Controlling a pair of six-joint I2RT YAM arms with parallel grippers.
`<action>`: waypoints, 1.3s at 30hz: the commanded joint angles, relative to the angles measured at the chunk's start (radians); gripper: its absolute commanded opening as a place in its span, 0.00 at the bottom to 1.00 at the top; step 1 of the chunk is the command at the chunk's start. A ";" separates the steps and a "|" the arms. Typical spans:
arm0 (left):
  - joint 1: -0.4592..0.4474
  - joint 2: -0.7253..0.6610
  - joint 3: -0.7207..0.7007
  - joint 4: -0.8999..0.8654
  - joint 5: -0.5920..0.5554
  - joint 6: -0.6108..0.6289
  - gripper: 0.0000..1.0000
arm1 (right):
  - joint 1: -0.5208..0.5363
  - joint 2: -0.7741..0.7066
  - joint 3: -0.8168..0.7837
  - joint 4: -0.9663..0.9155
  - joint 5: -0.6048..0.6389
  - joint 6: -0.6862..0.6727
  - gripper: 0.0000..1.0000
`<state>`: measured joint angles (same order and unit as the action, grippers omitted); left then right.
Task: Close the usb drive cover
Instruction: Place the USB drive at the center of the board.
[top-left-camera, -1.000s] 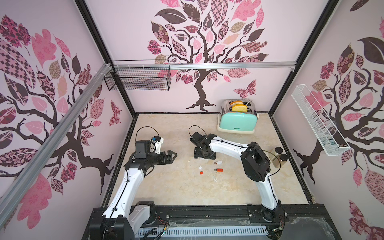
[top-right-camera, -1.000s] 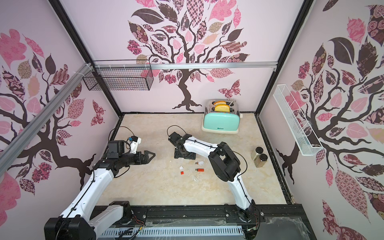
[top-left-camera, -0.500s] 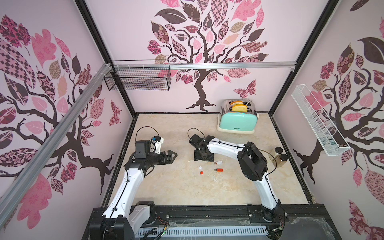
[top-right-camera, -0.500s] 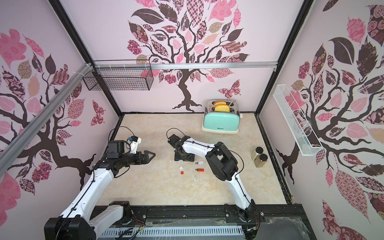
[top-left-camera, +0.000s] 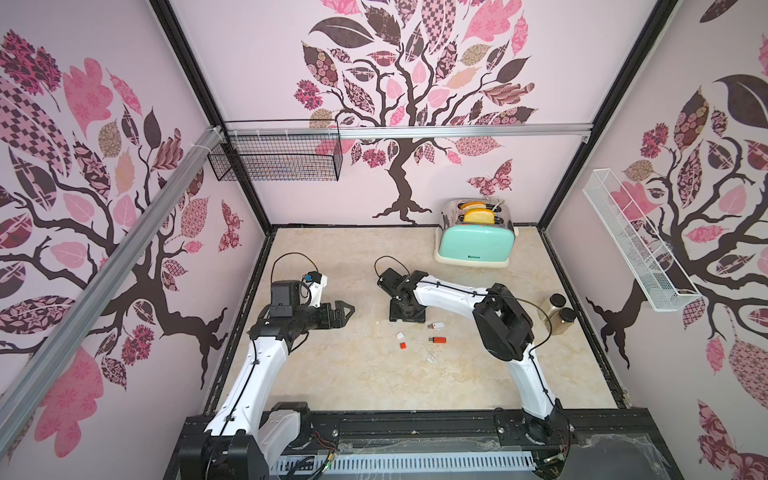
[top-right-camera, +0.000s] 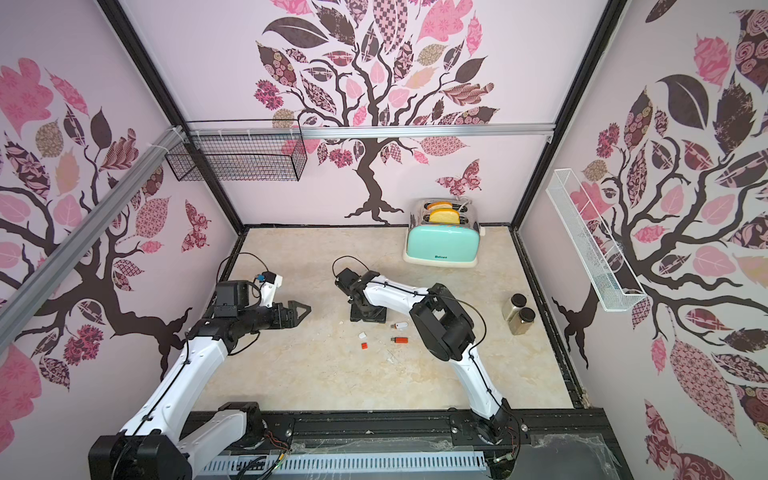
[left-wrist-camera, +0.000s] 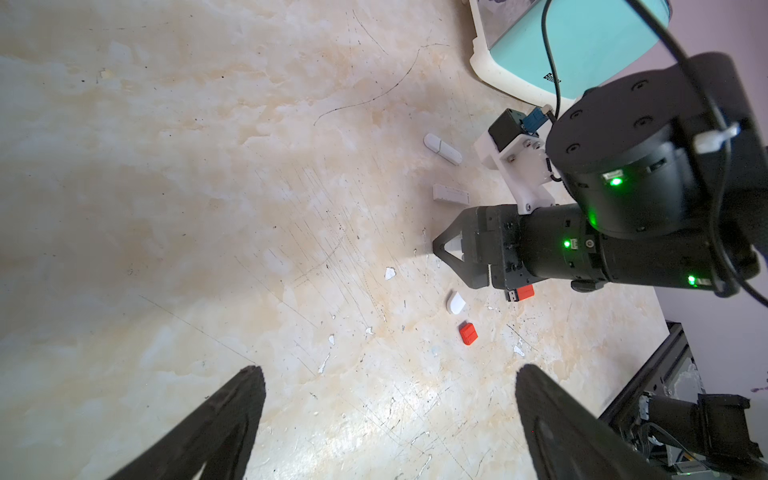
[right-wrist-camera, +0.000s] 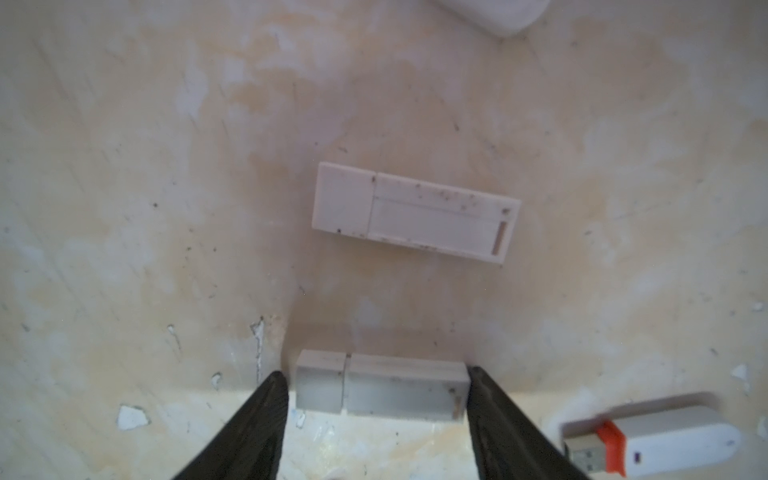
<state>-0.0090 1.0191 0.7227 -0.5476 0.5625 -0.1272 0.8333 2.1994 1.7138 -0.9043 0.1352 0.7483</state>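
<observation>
As right gripper (right-wrist-camera: 374, 372) flanks drive (right-wrist-camera: 405, 390), fingers (right-wrist-camera: 257, 419) apart

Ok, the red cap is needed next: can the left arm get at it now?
Probably yes: the red cap lies loose on bare table ahead of the open left claw, the white cap beside it, apart; the right claw sits just beyond.
</observation>
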 joint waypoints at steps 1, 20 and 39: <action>0.002 -0.013 -0.012 0.017 0.008 0.006 0.98 | -0.002 0.008 0.008 0.001 -0.004 0.008 0.65; 0.003 -0.010 -0.013 0.018 0.007 0.008 0.98 | -0.064 -0.018 -0.033 0.047 0.020 0.020 0.59; 0.003 0.009 -0.004 0.016 0.007 0.006 0.98 | -0.034 -0.031 -0.031 0.015 -0.023 0.013 0.62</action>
<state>-0.0090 1.0275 0.7177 -0.5472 0.5644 -0.1272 0.7815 2.1872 1.6905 -0.8703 0.1310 0.7620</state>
